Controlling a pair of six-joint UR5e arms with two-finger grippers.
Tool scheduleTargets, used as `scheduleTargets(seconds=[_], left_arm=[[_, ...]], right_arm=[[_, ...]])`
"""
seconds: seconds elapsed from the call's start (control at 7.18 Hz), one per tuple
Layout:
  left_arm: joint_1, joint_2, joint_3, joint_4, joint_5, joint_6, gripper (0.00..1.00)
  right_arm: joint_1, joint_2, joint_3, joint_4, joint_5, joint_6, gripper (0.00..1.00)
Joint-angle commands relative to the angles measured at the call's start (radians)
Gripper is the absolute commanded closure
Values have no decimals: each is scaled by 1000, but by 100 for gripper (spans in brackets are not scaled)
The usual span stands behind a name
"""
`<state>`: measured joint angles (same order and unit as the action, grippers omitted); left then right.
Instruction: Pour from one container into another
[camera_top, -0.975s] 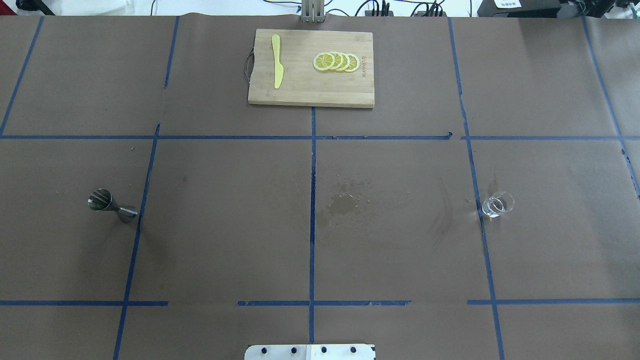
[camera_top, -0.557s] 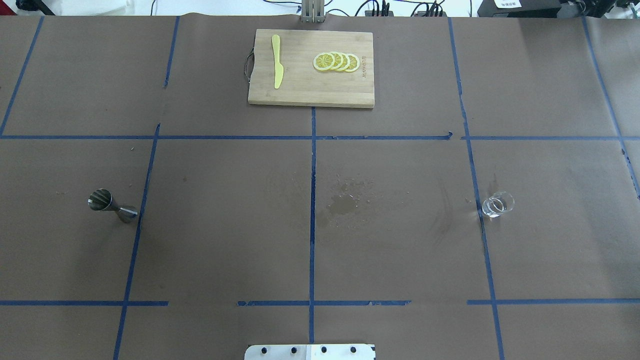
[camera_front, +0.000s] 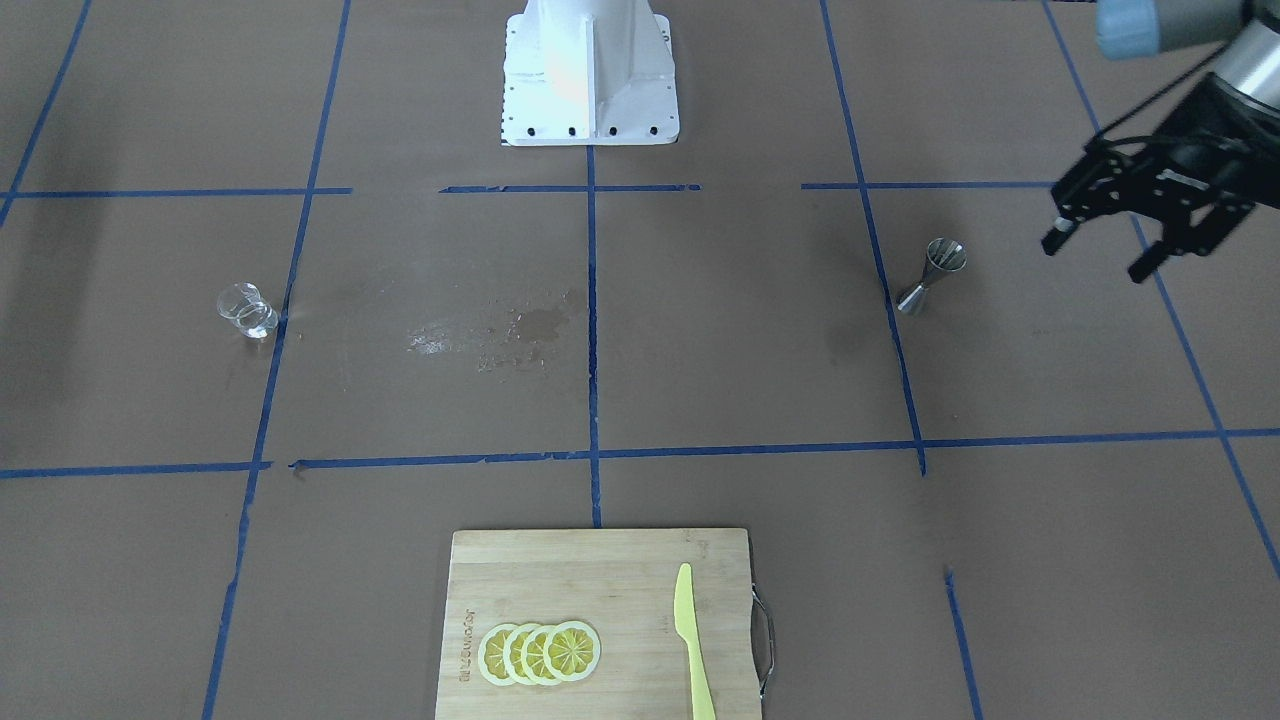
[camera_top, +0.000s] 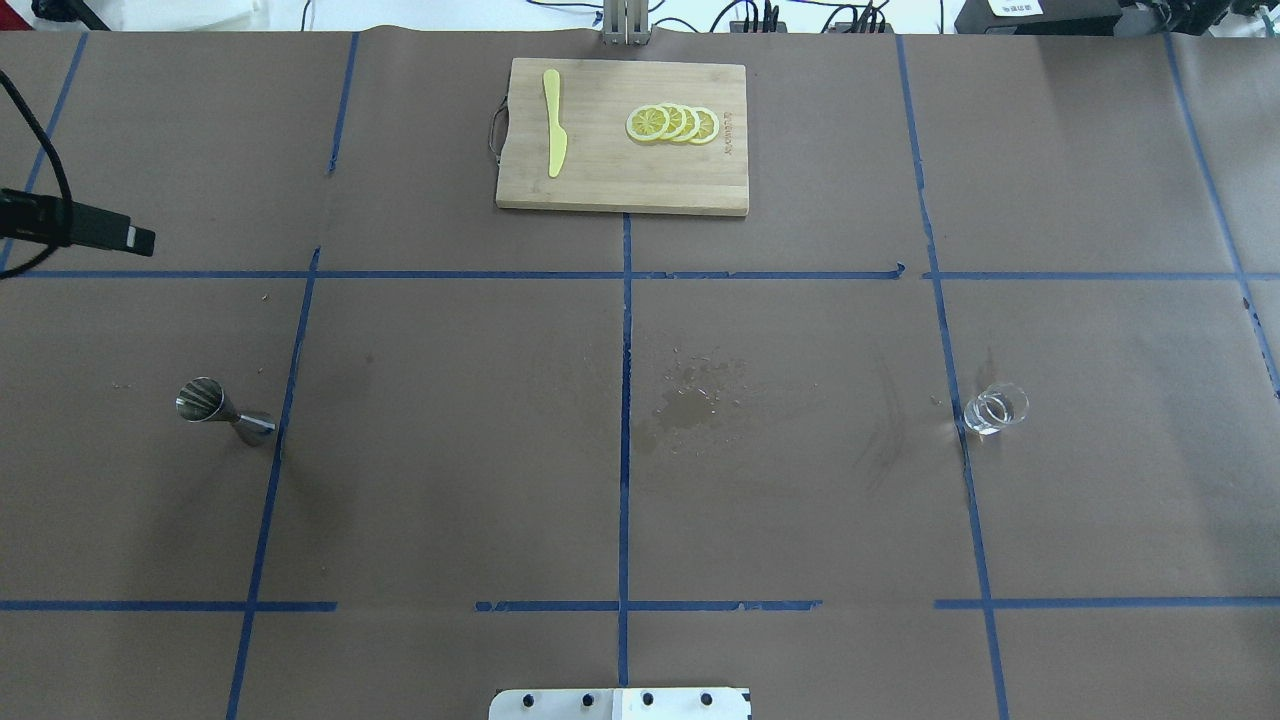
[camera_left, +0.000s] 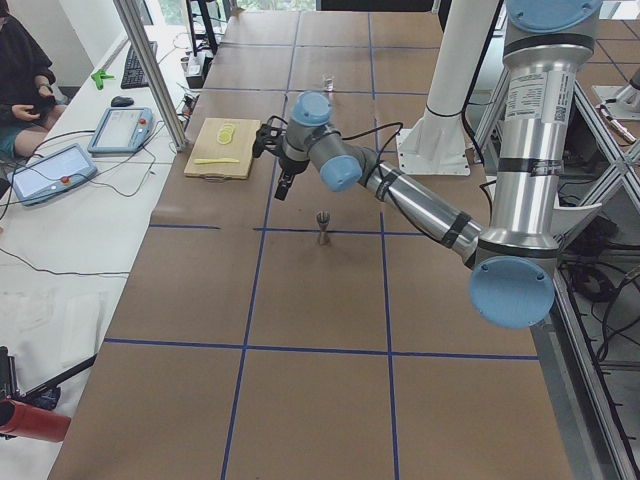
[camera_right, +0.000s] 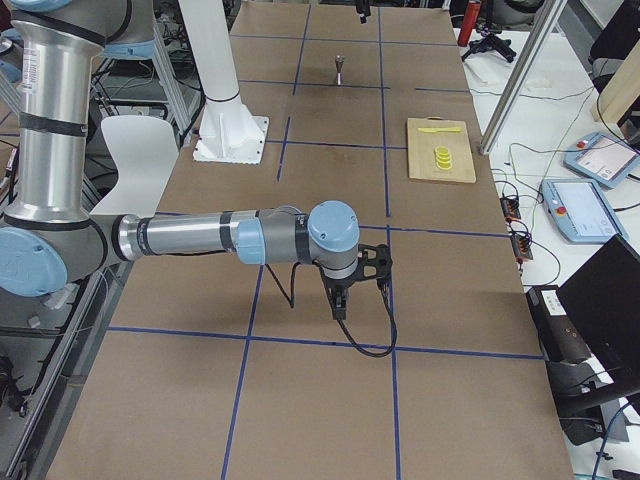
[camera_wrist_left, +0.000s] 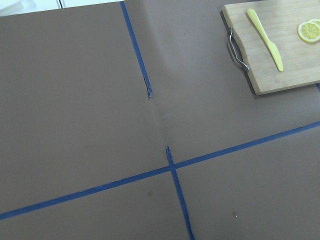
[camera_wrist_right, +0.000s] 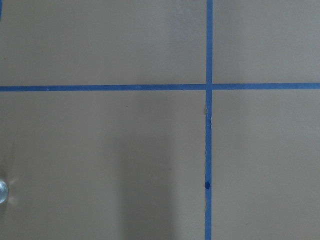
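A steel jigger (camera_top: 225, 412) stands upright on the table's left side, also visible in the front view (camera_front: 932, 275). A small clear glass (camera_top: 995, 410) stands far off on the right side; its edge shows at the left border of the right wrist view (camera_wrist_right: 2, 191). My left gripper (camera_front: 1097, 256) hovers open and empty, outboard of the jigger and apart from it. One of its fingers (camera_top: 95, 232) pokes in at the overhead view's left edge. My right gripper (camera_right: 340, 303) shows only in the exterior right view, low over the table; it is open and empty.
A wooden cutting board (camera_top: 600, 180) at the far middle carries lemon slices (camera_top: 672, 123) and a yellow knife (camera_top: 554, 122). A wet stain (camera_top: 685, 405) marks the brown paper at the centre. The robot base (camera_front: 588, 70) stands at the near edge.
The left gripper's finger and cable have come into the overhead view at its left edge. The jigger and glass have not moved.
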<state>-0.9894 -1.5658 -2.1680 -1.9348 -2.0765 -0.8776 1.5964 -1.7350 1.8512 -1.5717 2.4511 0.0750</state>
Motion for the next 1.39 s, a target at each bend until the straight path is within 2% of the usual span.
scheduleTargets(seconds=[0.0,0.14,0.28,0.42,0.56,0.7,0.84,1.25], left_arm=[[307,137,-183,0,317,-396,0],[483,214,-211,0,518,-546,0],[647,268,-211,3,685,-684,0],[769,315,-213,5,795,-786,1],[864,344,-210,10,888,-858,1],[935,369,-204,13,971,-918,1],[966,371,-194,26,1057,-960,1],[992,350,-26,31,1342,-1074,1]], right_arm=[[-1,-12,3,4,6,47,0],[-6,-17,14,9,3,116,0],[-6,-27,75,7,8,173,0],[-19,-103,192,34,-4,216,0],[-53,-191,260,159,-32,332,0],[-120,-265,266,400,-88,526,0],[-239,-308,264,594,-184,713,0],[-437,-339,263,741,-312,901,0]])
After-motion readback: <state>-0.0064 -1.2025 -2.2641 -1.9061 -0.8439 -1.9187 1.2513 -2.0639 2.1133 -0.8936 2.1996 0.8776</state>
